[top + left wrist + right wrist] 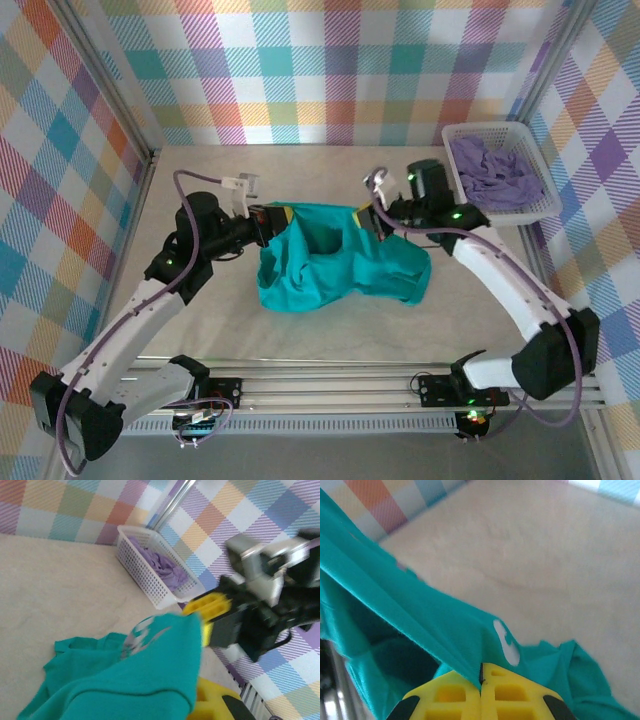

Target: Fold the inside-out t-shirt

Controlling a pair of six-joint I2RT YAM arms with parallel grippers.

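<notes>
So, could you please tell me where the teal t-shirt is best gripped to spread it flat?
Probably along the taut upper edge of the t-shirt, one grip at each end, coming from either side, where the left fingers and right fingers pinch it now: that edge runs straight between them while the rest sags, bunched, onto the table.

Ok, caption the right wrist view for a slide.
Right gripper shut on the t-shirt, its edge stretched taut over the table.

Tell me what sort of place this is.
Probably a robot test cell, not a home: a table boxed in by plaid walls, a left arm and right arm bolted to an aluminium rail, and a teal t-shirt and white basket as props.
</notes>
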